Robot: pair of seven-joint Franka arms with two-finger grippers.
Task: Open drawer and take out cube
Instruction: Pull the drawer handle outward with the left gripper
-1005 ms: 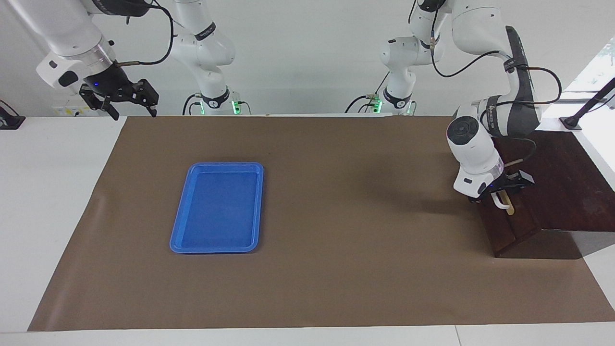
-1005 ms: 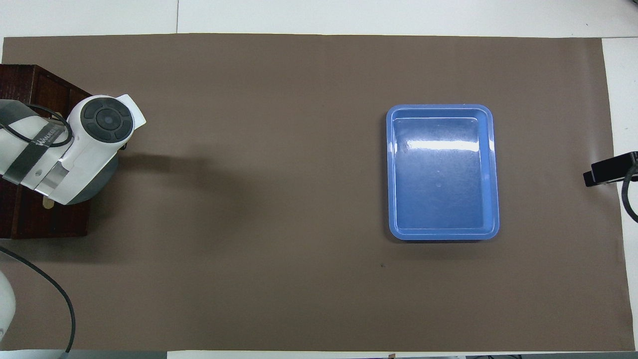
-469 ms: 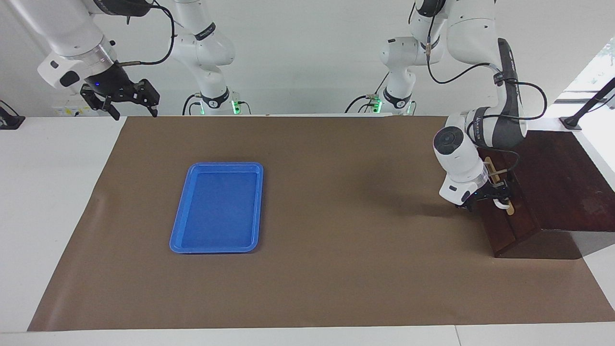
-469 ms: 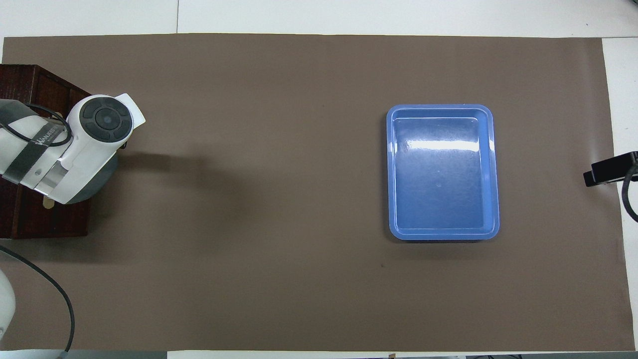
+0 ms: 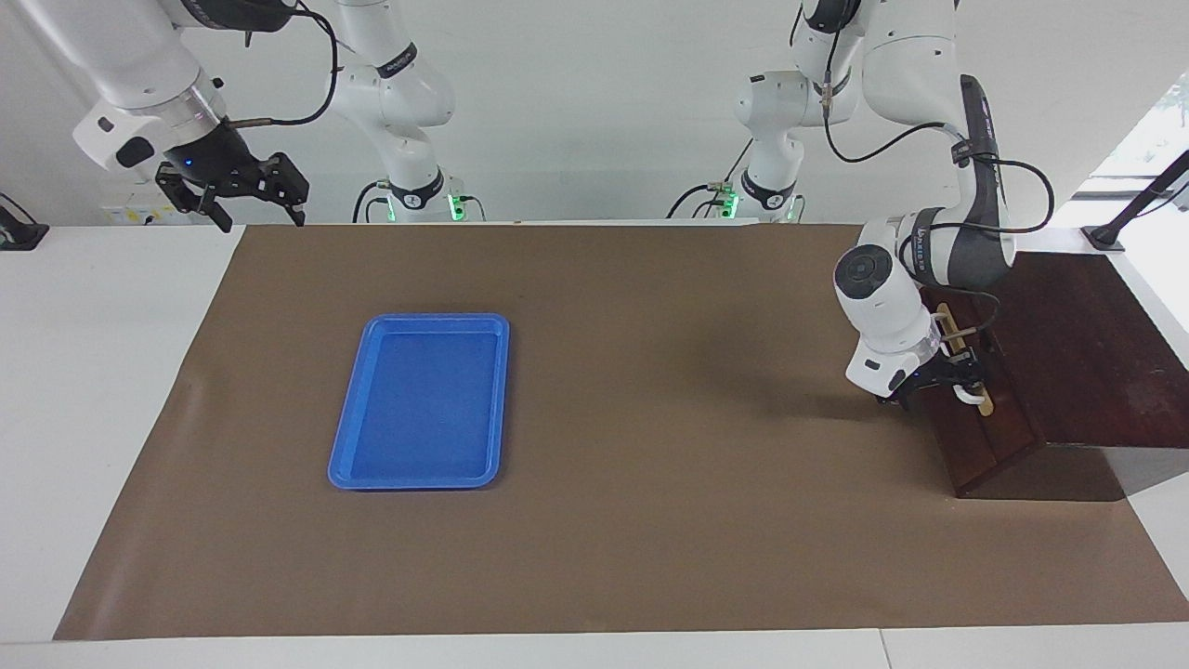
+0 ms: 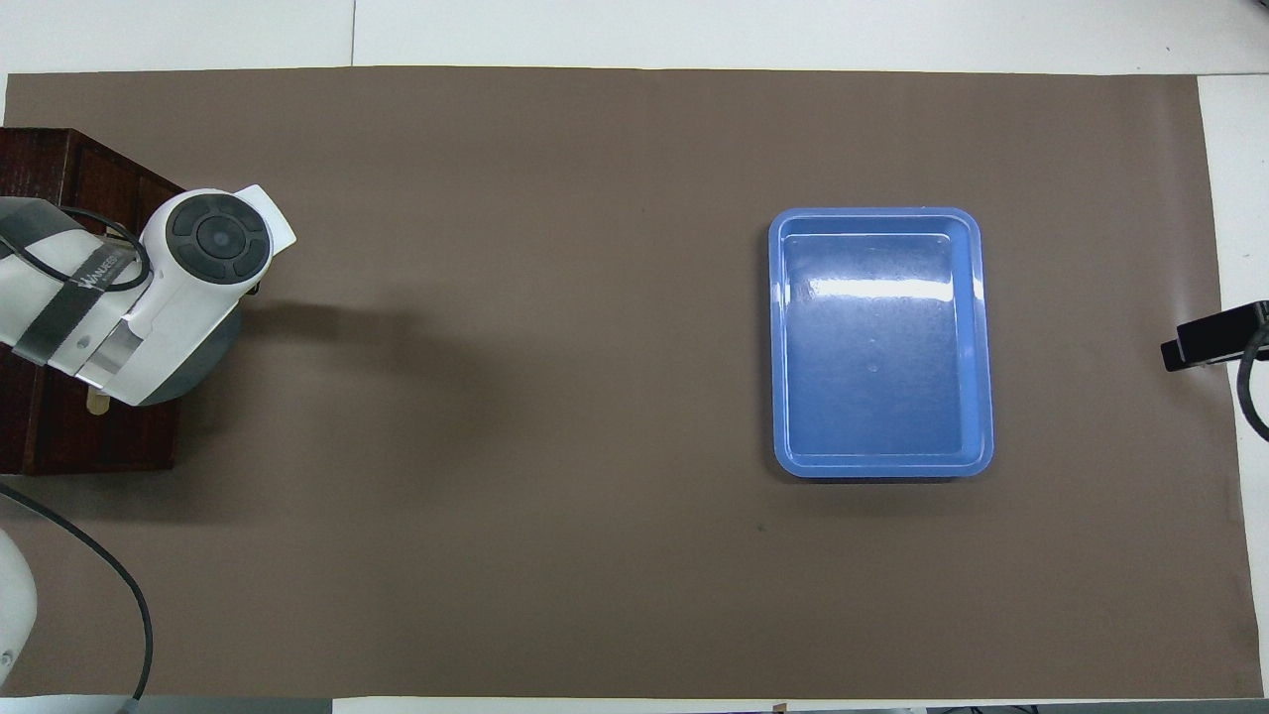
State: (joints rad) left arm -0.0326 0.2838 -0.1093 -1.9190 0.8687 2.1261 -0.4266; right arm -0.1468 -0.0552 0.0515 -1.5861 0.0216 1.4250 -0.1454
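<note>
The left arm reaches down from its base and bends at the elbow over the dark wooden box [image 5: 1068, 372], its wrist turned so that the left gripper [image 5: 949, 379] points sideways at the drawer [image 5: 975, 423] front. The gripper sits right at the white bar handle [image 5: 966, 362] on the tan strip. Its jaws look set about the bar, though I cannot tell whether they are pressed onto it or only lie around it. In the overhead view the white wrist housing covers the gripper altogether, and only a sliver of the tan strip shows beneath it.

The drawer stands at the left arm's end of the desk [image 5: 650, 557], fitted in its box, with the front face flush or nearly so; none of its inside shows. The cube is not visible in either view.

The right arm waits, raised above the desk's corner at its own end. The right gripper [image 5: 251, 190] hangs in the air there, tilted downward, its jaws spread and gripping nothing.

A flat blue tray [image 5: 358, 460] lies on the brown mat toward the right arm's end of the desk, well apart from the drawer. It holds nothing.
</note>
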